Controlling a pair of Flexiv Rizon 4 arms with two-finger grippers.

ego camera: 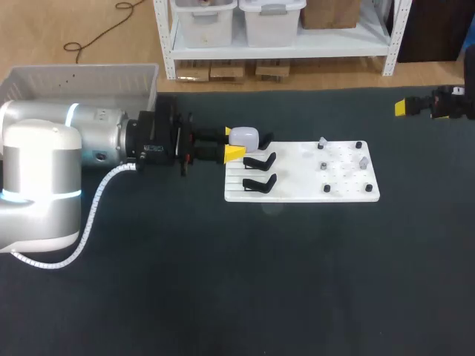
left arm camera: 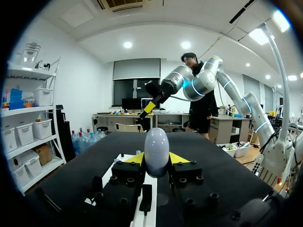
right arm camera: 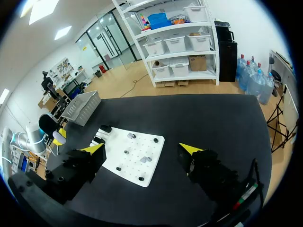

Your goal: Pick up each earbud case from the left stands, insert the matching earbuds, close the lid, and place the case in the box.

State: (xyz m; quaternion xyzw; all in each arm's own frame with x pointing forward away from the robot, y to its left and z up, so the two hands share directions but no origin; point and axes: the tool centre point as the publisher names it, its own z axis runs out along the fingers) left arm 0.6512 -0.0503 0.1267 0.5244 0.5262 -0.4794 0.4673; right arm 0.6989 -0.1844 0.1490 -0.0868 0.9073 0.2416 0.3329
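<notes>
1. Pinching the white earbud case (left arm camera: 156, 149) between both tips of the left end effector (left arm camera: 156, 161), at the rearmost spot on the white board (ego camera: 297, 194).
2. Holding the right end effector (right arm camera: 143, 147) spread wide and empty, well apart from the board.
3. Best lifted straight up, grip level, clear of the two black stands (ego camera: 261, 159) alongside.
4. Then, once the matching earbuds are in and the lid closed, on toward the box (ego camera: 82, 74) at the counter's (ego camera: 223, 297) left rear.

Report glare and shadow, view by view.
Head view: the board is bright, its small parts easy to tell. Left wrist view: the case has a soft sheen, shaded low at the left gripper. Right wrist view: board evenly lit.
</notes>
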